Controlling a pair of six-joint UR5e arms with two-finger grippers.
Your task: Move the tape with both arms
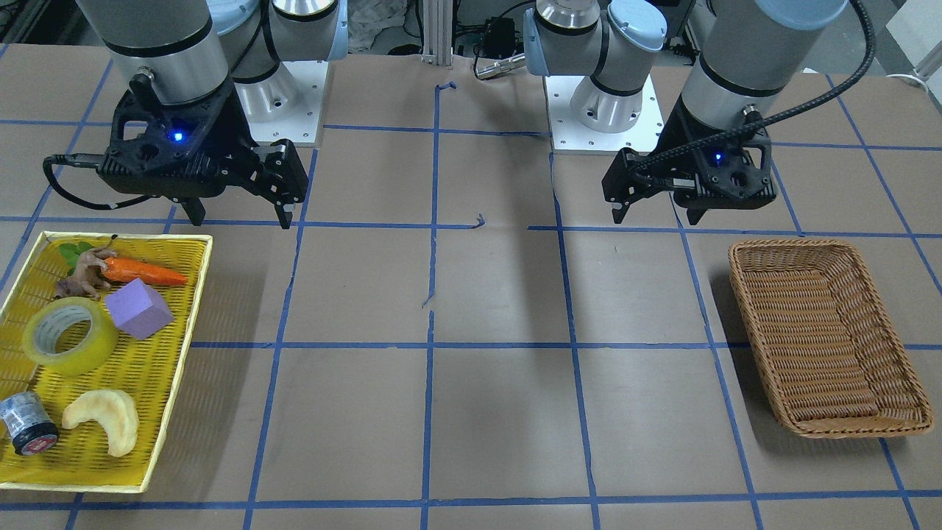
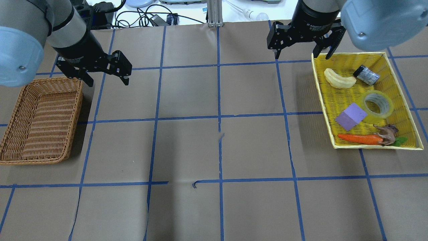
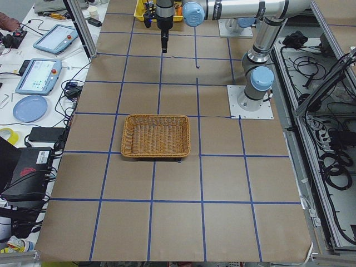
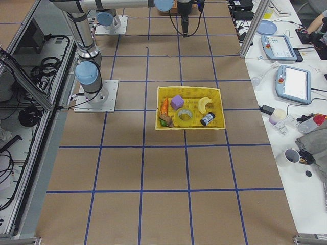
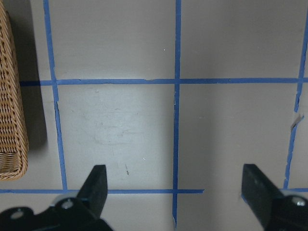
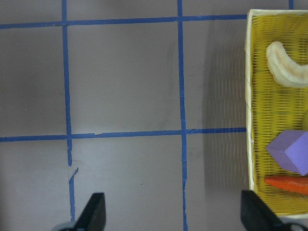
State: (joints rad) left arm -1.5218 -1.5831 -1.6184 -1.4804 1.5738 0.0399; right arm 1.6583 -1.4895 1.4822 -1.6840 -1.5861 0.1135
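The tape (image 1: 70, 335), a translucent yellow roll with a whitish core, lies flat in the yellow tray (image 1: 180, 361); it also shows in the overhead view (image 2: 378, 104) and the right exterior view (image 4: 184, 116). My right gripper (image 1: 241, 219) is open and empty, and hangs above the table by the tray's robot-side end, apart from the tape; it shows overhead (image 2: 302, 55) and in its wrist view (image 6: 174, 216). My left gripper (image 1: 656, 218) is open and empty above the table near the wicker basket (image 1: 824, 338); it shows overhead (image 2: 108, 82) and in its wrist view (image 5: 175, 192).
The tray also holds a carrot (image 1: 143, 272), a purple block (image 1: 138, 308), a pale crescent (image 1: 103, 419), a small grey-black cylinder (image 1: 28, 423) and a toy animal (image 1: 85, 272). The basket (image 2: 40, 120) has nothing in it. Blue tape lines grid the brown table.
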